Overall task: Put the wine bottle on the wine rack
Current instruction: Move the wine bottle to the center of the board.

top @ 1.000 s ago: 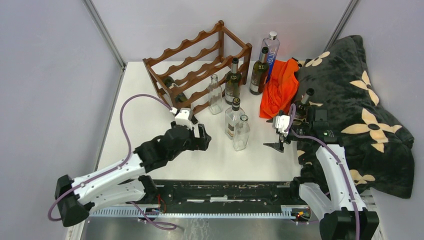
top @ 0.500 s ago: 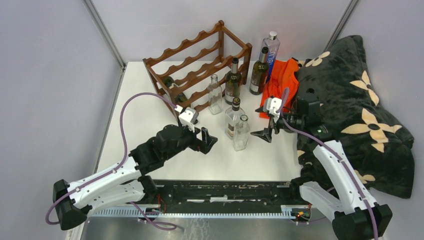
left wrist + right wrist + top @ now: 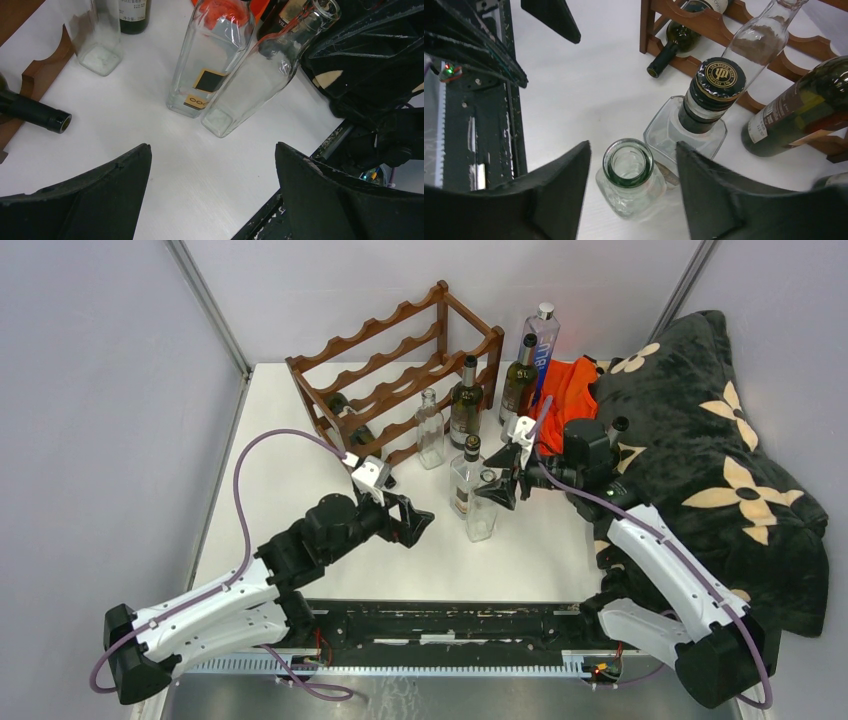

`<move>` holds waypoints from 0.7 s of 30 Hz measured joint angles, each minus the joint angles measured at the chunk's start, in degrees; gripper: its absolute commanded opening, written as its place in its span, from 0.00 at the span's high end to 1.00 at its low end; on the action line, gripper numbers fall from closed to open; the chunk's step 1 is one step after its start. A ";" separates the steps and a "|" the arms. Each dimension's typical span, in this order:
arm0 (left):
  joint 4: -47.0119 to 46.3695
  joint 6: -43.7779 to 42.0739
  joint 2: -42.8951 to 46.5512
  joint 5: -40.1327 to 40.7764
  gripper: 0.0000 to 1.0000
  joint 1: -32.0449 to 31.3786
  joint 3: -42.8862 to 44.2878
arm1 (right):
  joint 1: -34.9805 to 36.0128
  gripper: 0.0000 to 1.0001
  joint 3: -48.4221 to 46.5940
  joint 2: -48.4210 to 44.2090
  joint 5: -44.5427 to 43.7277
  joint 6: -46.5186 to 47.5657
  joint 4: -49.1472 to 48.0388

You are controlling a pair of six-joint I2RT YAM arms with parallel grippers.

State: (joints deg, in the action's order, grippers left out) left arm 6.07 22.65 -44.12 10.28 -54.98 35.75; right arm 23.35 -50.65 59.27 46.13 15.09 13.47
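The reddish-brown wine rack (image 3: pixel 441 315) stands at the back of the white table, with one dark bottle (image 3: pixel 352 418) lying in its bottom tier. Two dark wine bottles (image 3: pixel 465 405) (image 3: pixel 518 385) stand upright beside it. My right gripper (image 3: pixel 632 145) hovers over an uncapped clear glass bottle (image 3: pixel 628 162). Its jaws straddle the mouth with a gap on each side, so it is open. A square clear bottle with a black cap (image 3: pixel 716 80) stands right behind. My left gripper (image 3: pixel 212 150) is wide open and empty, high over the table to the left of both clear bottles.
Another clear bottle (image 3: pixel 430 430) stands by the rack's front. A tall blue-labelled bottle (image 3: pixel 541 345) is at the back. An orange cloth (image 3: pixel 570 390) and a black flowered blanket (image 3: pixel 720 440) fill the right side. The arms' base rail (image 3: pixel 450 625) runs along the near edge.
My right arm swung left from the blanket's edge to above the uncapped clear bottle, and its jaws narrowed. The left gripper edged slightly right.
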 measured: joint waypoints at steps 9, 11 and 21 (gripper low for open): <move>-0.66 0.00 0.48 0.02 0.03 0.00 -0.52 | 0.66 0.88 0.02 0.92 -2.29 -2.32 -1.46; -0.68 0.00 0.48 0.00 0.03 0.00 -0.52 | 0.66 0.93 0.00 0.83 -2.67 -1.64 -1.25; -4.70 -1.88 -4.20 -3.65 0.07 0.00 2.01 | -9.46 0.96 -0.90 -1.07 -2.78 0.79 3.91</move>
State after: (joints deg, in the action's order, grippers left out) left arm 1.37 20.78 -48.31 6.63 -54.98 37.76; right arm 13.89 -51.55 58.19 43.35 15.88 17.39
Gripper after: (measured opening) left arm 0.938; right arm 0.385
